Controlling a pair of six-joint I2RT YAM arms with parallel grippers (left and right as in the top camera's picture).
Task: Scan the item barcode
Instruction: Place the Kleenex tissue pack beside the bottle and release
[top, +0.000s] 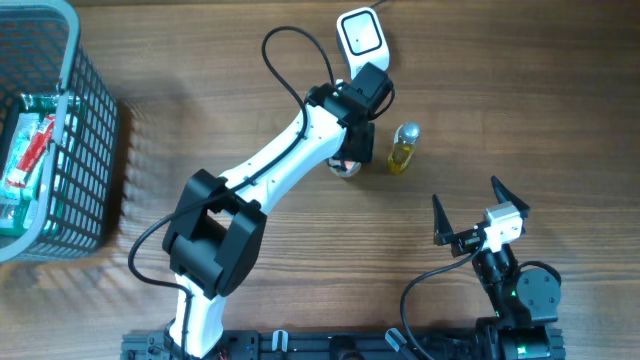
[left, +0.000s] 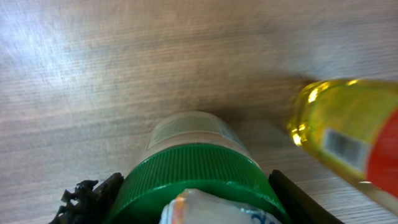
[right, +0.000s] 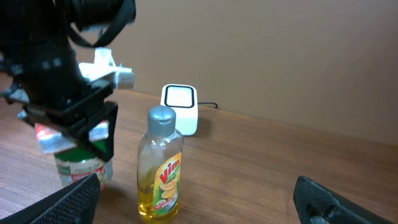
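Left gripper: the left gripper (left: 193, 194) is opening its fingers on either side of the green lid of a green-lidded jar (left: 186, 134).
Jar position: the green-lidded jar is standing upright on the wooden table (top: 200, 100), or just off it. It is just beside the Vim dish-soap bottle (top: 403, 148) and apart from it.
Scanner: the white barcode scanner (top: 361, 35) is sitting at the far edge, beyond the jar, with nothing facing its window.
Right gripper: the right gripper (top: 467, 192) is waiting near its base, jaws spread wide and holding nothing.
Basket: the grey wire basket (top: 95, 130) at the far left is holding other packaged goods.
Progress: the grasp is being released. The lift, the turn of the label toward the scanner and the scan itself are all remaining.
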